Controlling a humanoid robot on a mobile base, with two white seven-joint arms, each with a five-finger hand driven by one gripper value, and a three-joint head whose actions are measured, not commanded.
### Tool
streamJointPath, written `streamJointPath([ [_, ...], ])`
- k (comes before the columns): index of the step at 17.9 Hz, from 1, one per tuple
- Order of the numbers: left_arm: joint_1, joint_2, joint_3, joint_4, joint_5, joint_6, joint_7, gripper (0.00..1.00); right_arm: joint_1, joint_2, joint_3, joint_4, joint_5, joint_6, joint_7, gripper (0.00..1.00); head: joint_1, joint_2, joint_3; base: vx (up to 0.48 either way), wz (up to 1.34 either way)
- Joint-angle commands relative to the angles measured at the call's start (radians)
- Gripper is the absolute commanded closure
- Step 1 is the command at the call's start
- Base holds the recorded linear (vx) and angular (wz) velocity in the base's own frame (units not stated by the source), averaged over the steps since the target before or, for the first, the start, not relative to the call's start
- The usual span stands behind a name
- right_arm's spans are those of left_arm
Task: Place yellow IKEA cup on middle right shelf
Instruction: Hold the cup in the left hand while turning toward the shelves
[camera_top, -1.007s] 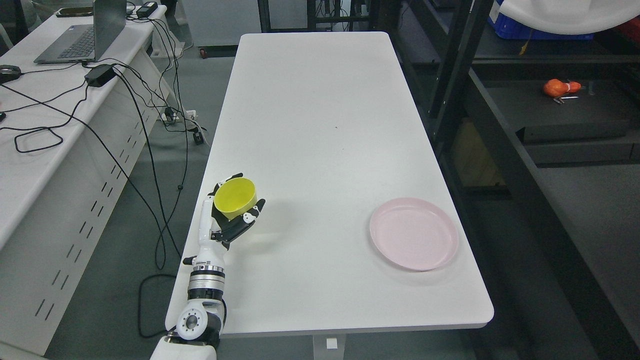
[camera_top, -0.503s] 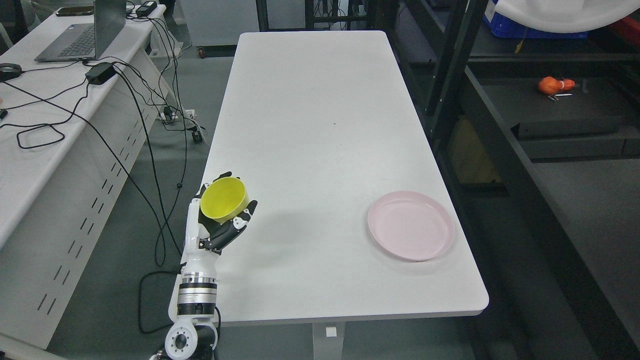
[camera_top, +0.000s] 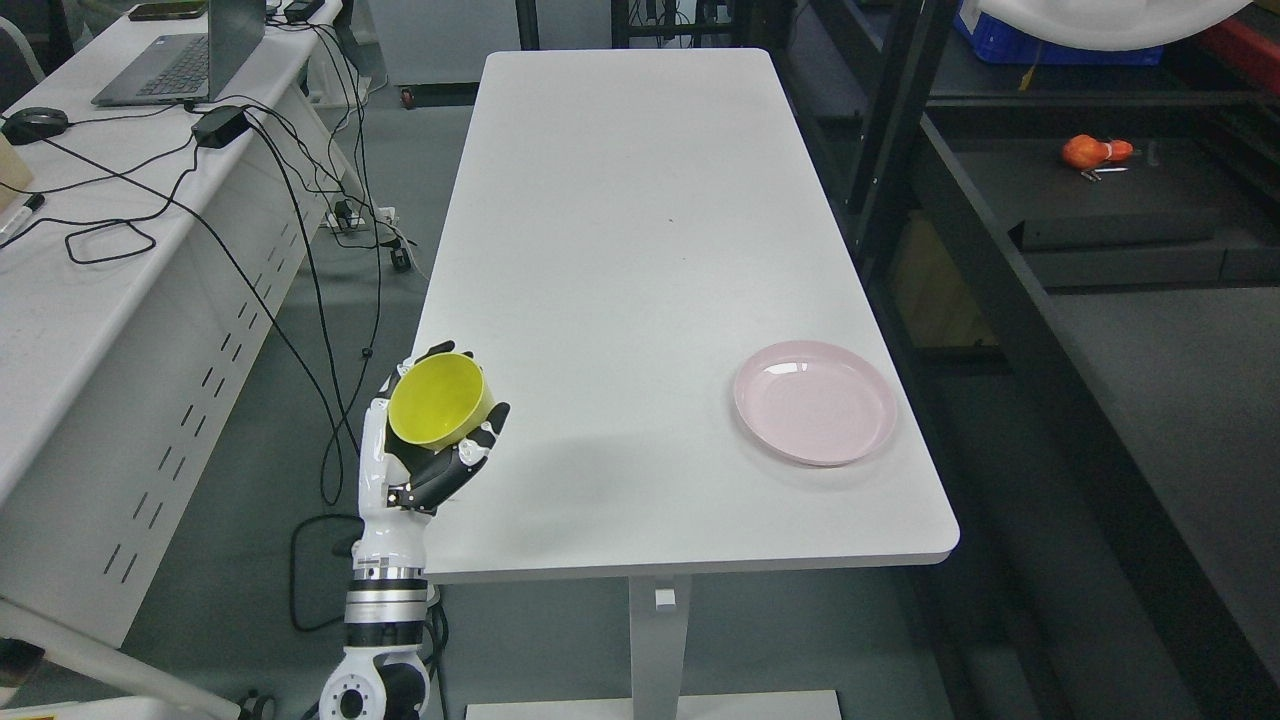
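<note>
My left hand (camera_top: 440, 420) is shut on the yellow cup (camera_top: 436, 399) and holds it upright, mouth up, above the left front edge of the white table (camera_top: 630, 250). My left arm comes up from the bottom left, at the table's left edge. The dark shelving unit (camera_top: 1090, 230) stands to the right of the table, its shelves running along the right side of the view. My right arm does not show.
A pink plate (camera_top: 814, 402) lies at the table's front right. An orange object (camera_top: 1090, 151) lies on a dark shelf at the back right. A second white desk (camera_top: 90, 270) with a laptop (camera_top: 180, 55) and cables stands at the left.
The camera has moved back, so the whole scene has shifted up in the picture. My left hand still holds the yellow cup and has drifted slightly left relative to the table.
</note>
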Motion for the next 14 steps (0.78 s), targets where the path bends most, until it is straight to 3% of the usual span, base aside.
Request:
streamJointPath([
  [1, 0.045, 0.017, -0.031, -0.080, -0.002, 0.001, -0.001, 1.00, 0.014, -0.017, 0.017, 0.000, -0.025, 0.000, -0.001, 0.01, 0.0000, 0.000, 0.000, -0.150, 0.02],
  [14, 0.091, 0.017, -0.057, -0.070, -0.020, 0.016, 0.004, 0.99, 0.014, -0.017, 0.017, 0.000, -0.025, 0.000, -0.001, 0.01, 0.0000, 0.000, 0.000, -0.176, -0.04],
])
